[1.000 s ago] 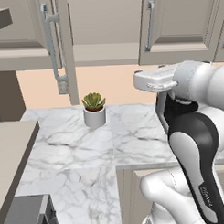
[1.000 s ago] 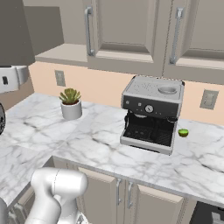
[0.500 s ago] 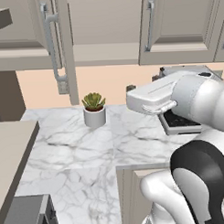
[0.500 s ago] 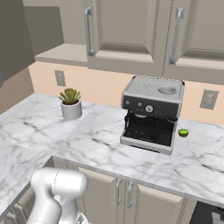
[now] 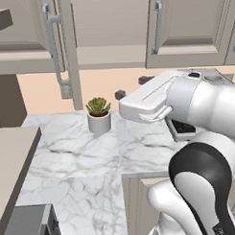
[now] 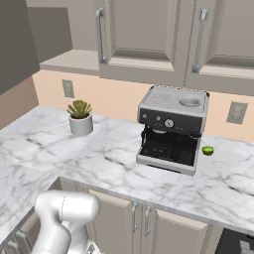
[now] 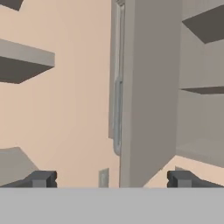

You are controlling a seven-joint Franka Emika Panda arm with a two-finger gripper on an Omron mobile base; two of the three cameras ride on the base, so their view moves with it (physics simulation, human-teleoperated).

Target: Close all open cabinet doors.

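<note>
One cabinet door [image 5: 70, 49] stands open, seen edge-on, its silver bar handle [image 5: 53, 45] facing left, with the open cabinet [image 5: 109, 28] to its right. In the hand view the same cabinet door [image 7: 146, 96] fills the middle, handle [image 7: 117, 118] on its left side and shelves to the right. My gripper [image 5: 132, 87] hovers over the counter, right of and below that door, pointing at the wall. Its jaws [image 7: 111, 179] are open and hold nothing. Further cabinet doors [image 6: 144, 30] with bar handles are shut.
A small potted succulent [image 5: 98, 115] sits on the marble counter [image 5: 77, 154] just left of my hand. A coffee machine [image 6: 171, 129] stands to the right, with a lime [image 6: 207, 150] beside it. My own arm [image 5: 201, 116] blocks the right side of the left base view.
My hand has swung left and lower in the left base view, closer to the plant and the open door. It has left the right base view's left edge. The jaws stayed open.
</note>
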